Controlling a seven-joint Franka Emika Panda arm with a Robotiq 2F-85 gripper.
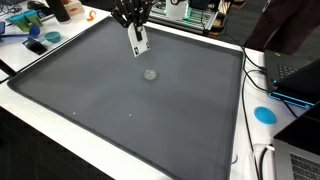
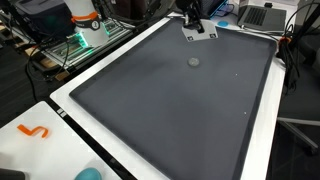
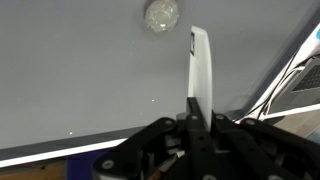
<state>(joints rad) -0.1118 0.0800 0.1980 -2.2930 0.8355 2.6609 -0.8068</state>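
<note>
White strip (image 1: 139, 41) clamped in claw (image 1: 133, 22), jaws closed on its top end. It hangs long axis down over mat (image 1: 90, 110), nr an edge. Round disc (image 1: 150, 73) lies on mat just past strip's tip, toward mat centre, not touching.

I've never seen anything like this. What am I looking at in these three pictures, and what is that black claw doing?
This is one robot arm, steered by a person. Its black claw, the gripper, hangs over a big dark grey mat on a white table. Two pictures come from cameras standing outside the robot, at different spots. The third comes from a camera on the wrist, looking along the claw. The gripper is shut on a thin white flat piece that juts out in front of it. A small pale round thing lies on the mat, apart from the white piece.
</note>
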